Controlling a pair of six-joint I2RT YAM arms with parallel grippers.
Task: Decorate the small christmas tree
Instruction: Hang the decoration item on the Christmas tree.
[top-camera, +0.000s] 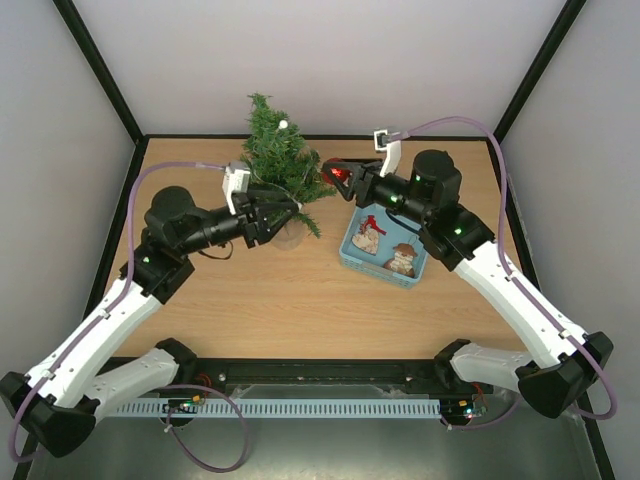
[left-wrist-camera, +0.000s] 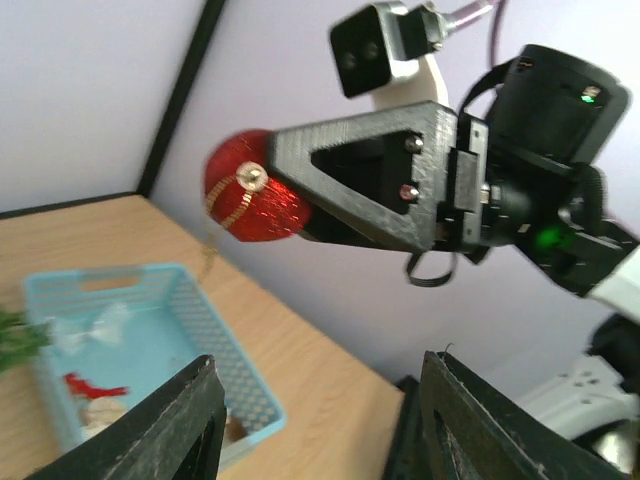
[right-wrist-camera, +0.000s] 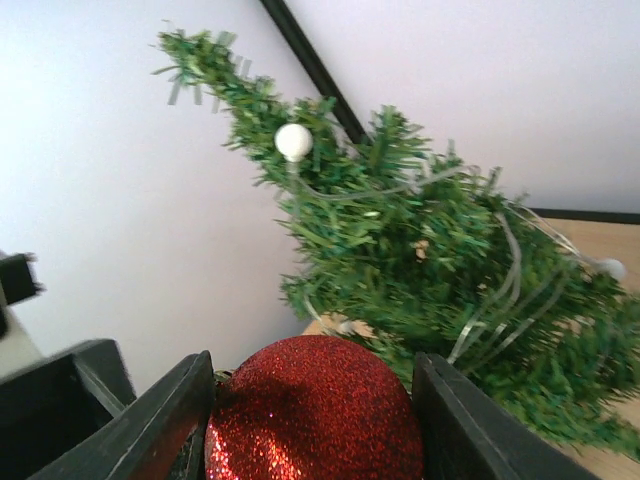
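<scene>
The small christmas tree (top-camera: 275, 150) stands at the back of the table on a clear cup base, with a white bead string on its branches (right-wrist-camera: 430, 250). My right gripper (top-camera: 335, 172) is shut on a red glitter ball (right-wrist-camera: 315, 410) and holds it in the air just right of the tree's branches. From the left wrist view, the ball (left-wrist-camera: 250, 200) shows a gold cap and a gold loop hanging down. My left gripper (top-camera: 285, 208) sits low by the tree's front, above the cup. Its jaws (left-wrist-camera: 320, 360) are open with nothing between them.
A light blue plastic basket (top-camera: 352, 262) sits right of the tree, under my right arm, with a few ornaments (top-camera: 403, 260) inside. Black frame posts and grey walls close in the table at the back and sides.
</scene>
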